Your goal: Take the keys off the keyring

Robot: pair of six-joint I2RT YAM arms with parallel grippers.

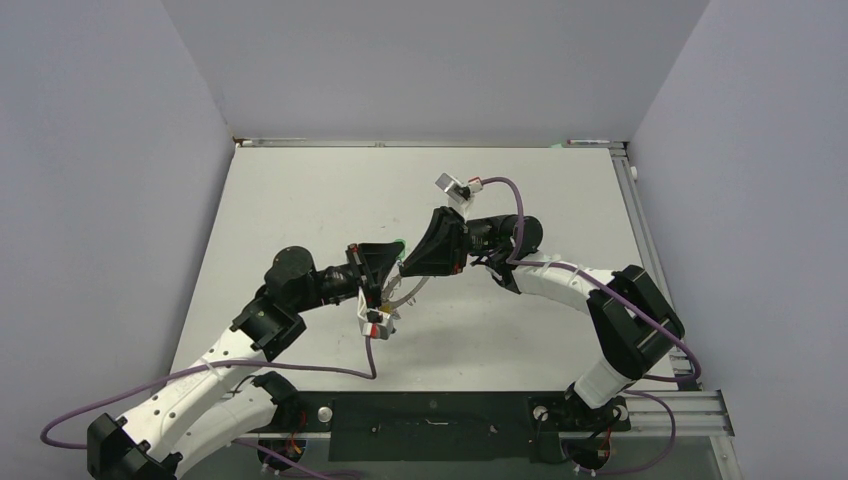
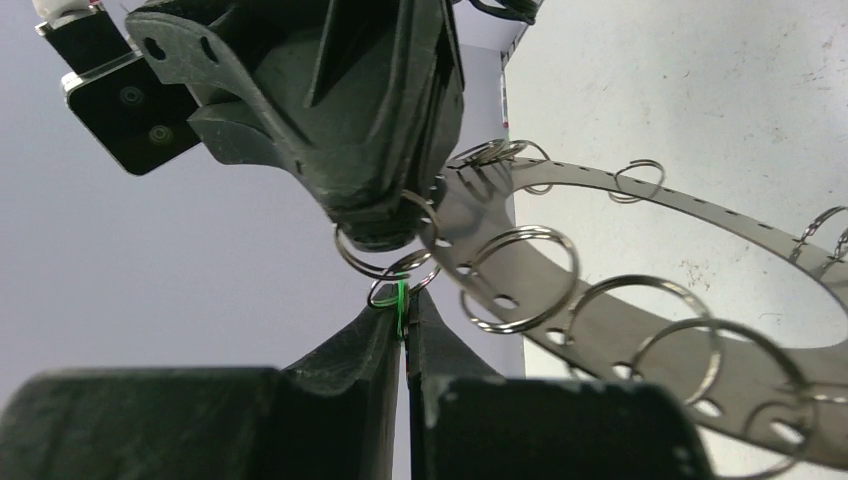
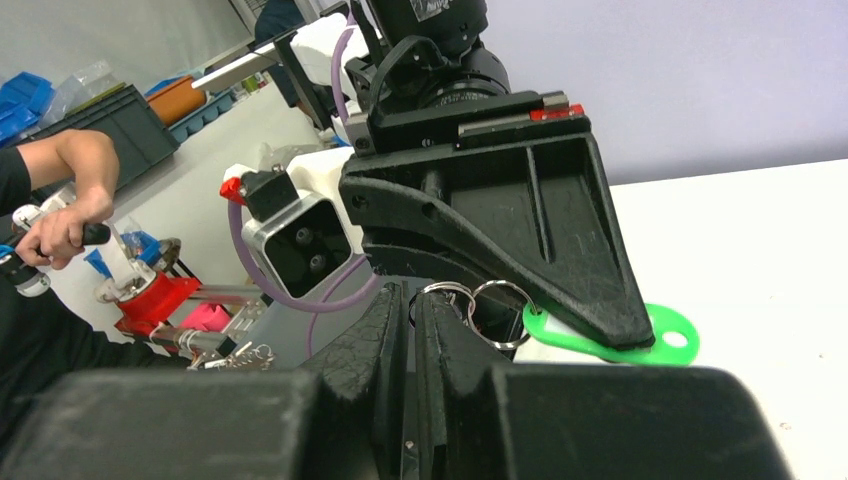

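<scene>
Both arms are meeting above the middle of the white counter (image 1: 300,200), claw tips facing one another and nearly touching. The left claw (image 2: 405,308) is clenching on the green tag (image 3: 665,340). In the left wrist view the tag is showing edge-on as a thin green line pinched between the two dark fingers. In the right wrist view its flat oblong face, with a hole near the end, is sticking out to the right from under that claw. The right claw (image 3: 411,305) is also clenched, fingers nearly together with a narrow gap showing. Its tips are sitting right at a cluster of small split rings (image 3: 470,300). Whether one of them is actually being pinched I cannot tell. The keyring (image 2: 620,340) is hanging just beside the two claws, raised off the counter. It is showing as a broad, thin, silver-grey band with a row of small holes, curving away to the right in the left wrist view. Several more wire loops (image 2: 520,278) are threading through its holes and dangling along the band. The metal blade of a key itself is too small or too hidden to pick out. At the far left of the right wrist view a person's hand (image 3: 60,232) is gripping a handle, well away from the counter.
</scene>
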